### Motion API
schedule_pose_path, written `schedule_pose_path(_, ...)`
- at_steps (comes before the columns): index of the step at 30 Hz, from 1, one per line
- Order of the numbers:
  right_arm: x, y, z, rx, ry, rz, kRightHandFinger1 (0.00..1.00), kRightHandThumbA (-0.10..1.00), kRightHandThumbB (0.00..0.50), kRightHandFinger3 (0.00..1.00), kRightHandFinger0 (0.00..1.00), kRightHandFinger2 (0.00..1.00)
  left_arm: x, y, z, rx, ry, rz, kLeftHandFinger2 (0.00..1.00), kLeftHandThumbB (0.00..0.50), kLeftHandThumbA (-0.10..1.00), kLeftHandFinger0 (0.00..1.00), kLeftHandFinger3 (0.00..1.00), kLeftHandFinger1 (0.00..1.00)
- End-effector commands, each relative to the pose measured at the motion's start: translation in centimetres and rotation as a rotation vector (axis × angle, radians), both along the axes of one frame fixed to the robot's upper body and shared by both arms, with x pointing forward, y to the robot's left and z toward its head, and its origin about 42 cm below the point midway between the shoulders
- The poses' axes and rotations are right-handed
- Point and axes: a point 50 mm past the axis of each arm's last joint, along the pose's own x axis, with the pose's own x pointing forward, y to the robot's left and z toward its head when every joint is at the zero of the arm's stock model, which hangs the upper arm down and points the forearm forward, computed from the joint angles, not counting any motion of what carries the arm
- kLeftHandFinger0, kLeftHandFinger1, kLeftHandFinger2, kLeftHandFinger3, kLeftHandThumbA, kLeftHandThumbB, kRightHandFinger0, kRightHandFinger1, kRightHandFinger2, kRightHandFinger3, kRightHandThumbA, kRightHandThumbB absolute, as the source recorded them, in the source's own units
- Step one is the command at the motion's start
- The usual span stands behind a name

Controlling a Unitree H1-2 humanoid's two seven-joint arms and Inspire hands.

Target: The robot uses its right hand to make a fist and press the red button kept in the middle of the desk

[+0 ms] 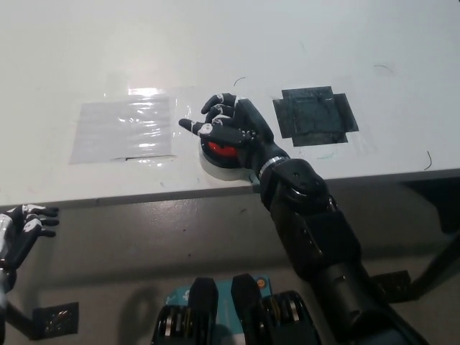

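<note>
Right hand (233, 131) fingers curling, empty, directly over red button (221, 151) to press; left hand (20, 230) idle, spread, seven o'clock.

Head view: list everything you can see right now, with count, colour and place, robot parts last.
Desk: one, white, fills the upper picture.
Red button: one, red on a white base, near the desk's front edge, mostly covered by the right hand.
Clear tape patch: one, shiny, left of the button.
Dark tape patch: one, black, right of the button.
Floor: grey, below the desk edge.
Right hand: black, over the button, fingers curled; contact cannot be told.
Left hand: black and white, resting at the lower left, off the desk.
</note>
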Motion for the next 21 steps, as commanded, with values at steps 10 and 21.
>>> schedule_pose_path(10, -1.0, -1.5, -4.4, -0.030, 0.139, 0.001, 0.00, 0.90, 0.037, 0.42, 0.00, 0.30, 1.7, 0.5, 2.5, -0.007, -0.083, -0.019, 0.60, 0.000, 0.54, 0.54, 0.57, 0.55)
schedule_pose_path(21, -0.8, -1.3, -4.1, -0.023, 0.126, 0.009, 0.01, 0.91, 0.024, 0.42, 0.00, 0.33, 1.6, 0.7, 2.9, 0.015, -0.073, -0.021, 0.59, 0.002, 0.54, 0.51, 0.58, 0.53)
